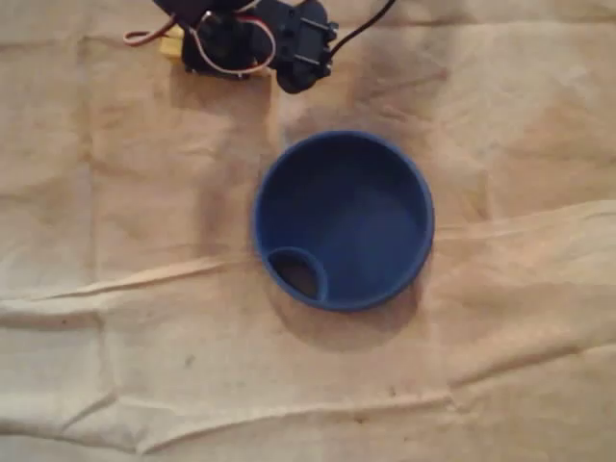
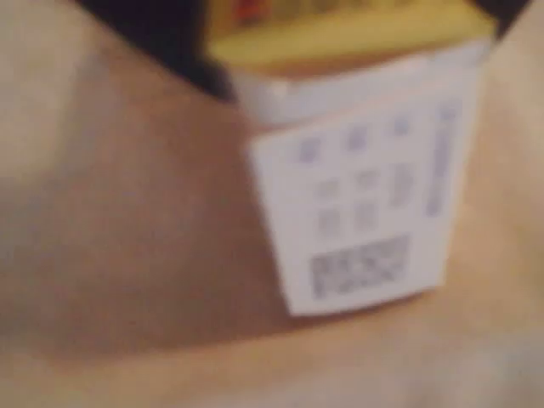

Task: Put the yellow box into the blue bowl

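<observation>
In the overhead view, the yellow box [image 1: 173,44] is located beneath the hand [image 1: 207,53], outside the blue bowl [image 1: 289,173] and to its upper left. The hand's opening and grip cannot be determined.

Blurred yellow box [image 2: 357,195] — tan cloth [image 2: 110,246] behind

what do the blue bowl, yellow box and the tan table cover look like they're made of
Blue bowl: probably moulded plastic, smooth, even colour, faint sheen. Yellow box: likely thin printed cardboard, flat panels, sharp folded edge, white label with blurred print. Tan cover: cloth or heavy paper, matte, long raised creases; I cannot tell which.
</observation>
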`<control>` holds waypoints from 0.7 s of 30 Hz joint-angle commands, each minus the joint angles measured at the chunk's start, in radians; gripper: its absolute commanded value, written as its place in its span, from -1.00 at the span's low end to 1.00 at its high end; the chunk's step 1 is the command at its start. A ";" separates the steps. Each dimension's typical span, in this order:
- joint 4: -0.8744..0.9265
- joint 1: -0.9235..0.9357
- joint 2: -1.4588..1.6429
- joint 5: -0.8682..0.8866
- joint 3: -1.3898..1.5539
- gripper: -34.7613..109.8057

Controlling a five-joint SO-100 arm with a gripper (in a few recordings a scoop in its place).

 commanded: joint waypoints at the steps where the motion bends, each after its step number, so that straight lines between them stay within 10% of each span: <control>1: -0.014 0.011 0.012 0.015 -0.032 -0.52; 21: 0.137 -0.026 0.325 0.015 -0.037 -0.52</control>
